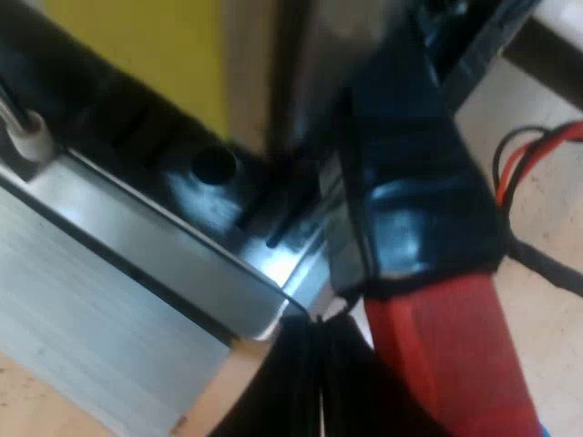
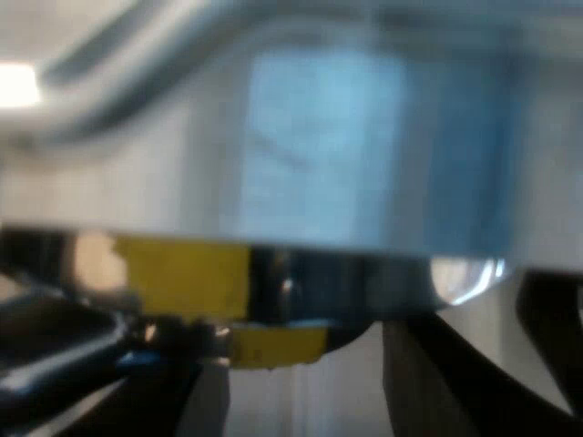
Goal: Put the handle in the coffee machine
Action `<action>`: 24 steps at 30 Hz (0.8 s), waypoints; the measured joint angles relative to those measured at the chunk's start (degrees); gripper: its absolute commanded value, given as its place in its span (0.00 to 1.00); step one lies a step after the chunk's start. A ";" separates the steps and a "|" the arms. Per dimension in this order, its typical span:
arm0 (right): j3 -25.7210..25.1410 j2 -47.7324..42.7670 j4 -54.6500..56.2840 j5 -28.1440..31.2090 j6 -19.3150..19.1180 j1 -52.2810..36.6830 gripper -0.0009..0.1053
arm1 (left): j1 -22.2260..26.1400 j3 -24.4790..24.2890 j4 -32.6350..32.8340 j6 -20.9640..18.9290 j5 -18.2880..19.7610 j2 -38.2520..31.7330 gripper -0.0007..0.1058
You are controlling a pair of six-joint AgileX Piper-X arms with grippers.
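The holder's dark handle [image 1: 410, 182] runs from under the espresso machine [image 1: 264, 73] out over its metal drip tray [image 1: 164, 246], and its red end [image 1: 446, 355] lies nearest to me. My left gripper [image 1: 319, 382] sits against the side of the red end. Its black fingers are pressed together with only a thin slit between them. My right gripper [image 2: 273, 382] is open, one finger [image 2: 55, 364] far from the other, close under the machine's blurred metal body [image 2: 319, 137].
A yellow label [image 1: 146, 45] is on the machine's front, also seen as the yellow label [image 2: 182, 273] above the right gripper. A small white part [image 1: 27, 137] stands at the tray's edge. Pale tabletop [image 1: 537, 246] lies beside the handle.
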 measured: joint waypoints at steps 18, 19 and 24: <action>0.03 0.00 -0.57 3.09 -1.99 0.24 0.43 | -5.51 3.72 -3.77 -6.55 -4.33 -4.59 0.01; 0.03 0.00 -0.75 3.15 -2.62 0.24 0.43 | -5.50 3.72 -3.88 -7.30 -4.32 -4.59 0.01; 0.03 0.00 -0.90 3.32 -3.84 0.24 0.43 | -5.54 3.85 -4.05 -7.99 -4.32 -4.59 0.01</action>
